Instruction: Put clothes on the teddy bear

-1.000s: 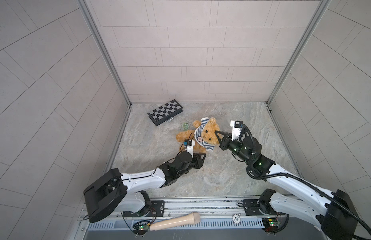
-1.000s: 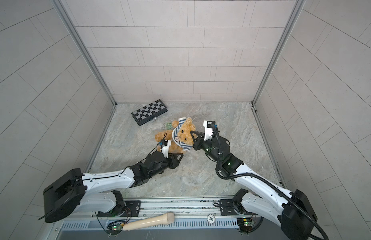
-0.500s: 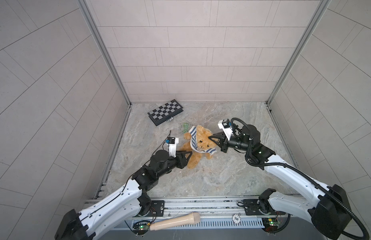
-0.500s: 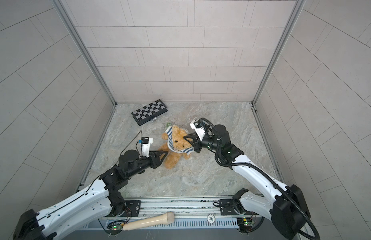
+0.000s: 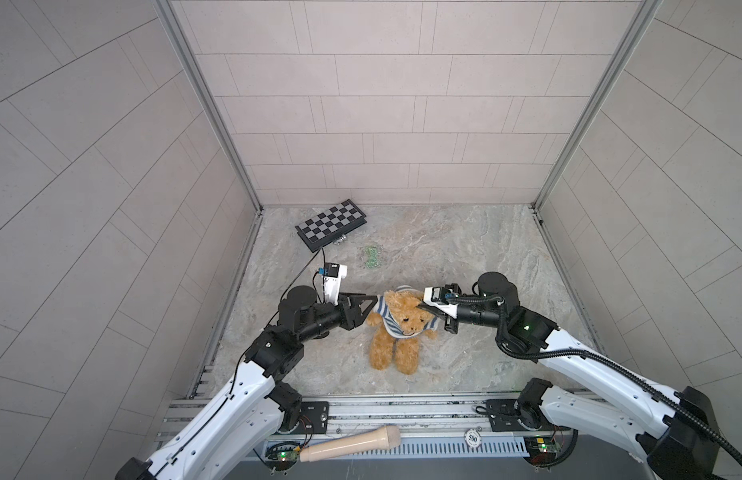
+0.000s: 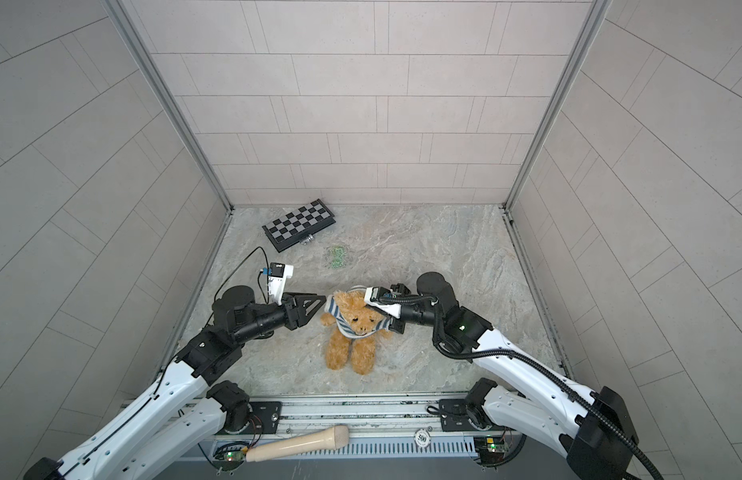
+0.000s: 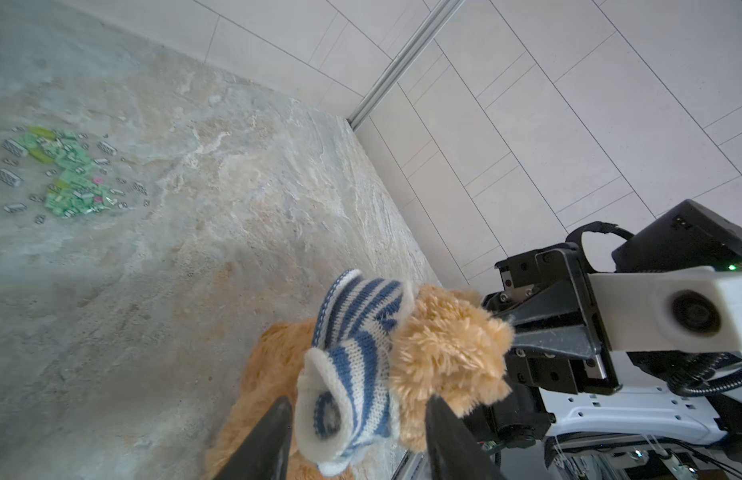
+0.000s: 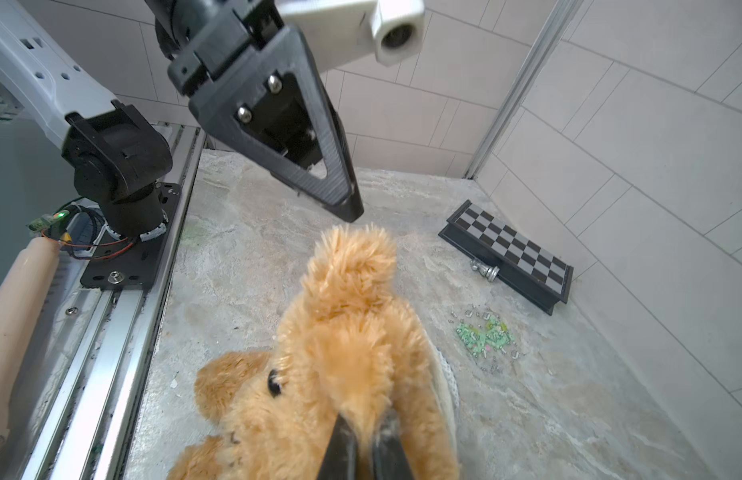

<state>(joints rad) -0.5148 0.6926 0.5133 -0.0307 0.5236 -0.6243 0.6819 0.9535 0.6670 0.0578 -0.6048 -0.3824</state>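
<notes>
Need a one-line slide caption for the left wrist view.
Fingers open, the left gripper flanks the striped sweater sleeve while the right gripper pinches the teddy bear.

A small booth seen from above, closed in by three walls of large pale grey-beige tiles laid in staggered rows: a back wall (image 5: 377,124), a left wall (image 5: 90,187) and a right wall (image 5: 673,187) (the grout lines run level at the back and slant on the sides). Slim aluminium posts (image 5: 206,104) rise in both back corners. The floor (image 5: 465,249) is a marbled stone-look slab in grey, cream and tan. Near the back left corner lies a black-and-grey chessboard box (image 5: 331,224), a small silver chess piece (image 8: 485,271) just beside it. Near the board, towards the middle, is a scatter of tiny green bits (image 5: 371,257). A metal rail (image 5: 402,409) borders the front, with a beige rounded handle (image 5: 350,444) lying along it. Light is soft and even.
</notes>
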